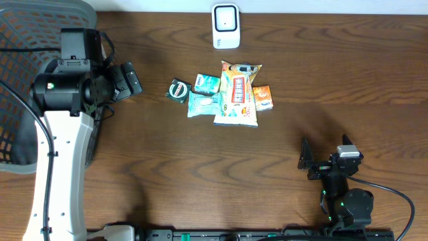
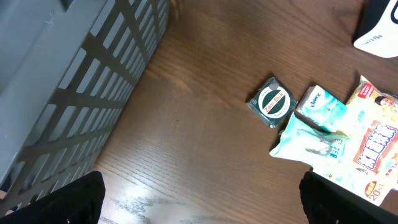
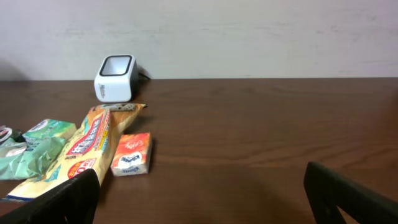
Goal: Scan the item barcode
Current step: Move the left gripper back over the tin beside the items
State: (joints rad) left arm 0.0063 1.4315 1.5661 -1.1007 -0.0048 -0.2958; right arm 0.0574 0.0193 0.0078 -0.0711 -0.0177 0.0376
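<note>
Both grippers are standing wide open and holding nothing. The left gripper point(image 1: 136, 80) is hovering beside the grey mesh basket point(image 1: 20, 40), pointing across the wooden table point(image 1: 334, 67) toward the pile of items in the middle. The nearest piece, a square green Zam-Buk box point(image 1: 179, 90), is lying near its fingertips but apart from them. Beside the box are lying a small Kleenex tissue pack point(image 1: 207, 83), a larger teal pack point(image 1: 204, 104), a long yellow snack bag point(image 1: 238, 94) and an orange pack point(image 1: 262, 98). The white barcode scanner point(image 1: 226, 25) is standing just beyond the pile. The right gripper point(image 1: 309, 163) is sitting low near the front edge, facing the pile and well apart from it.
</note>
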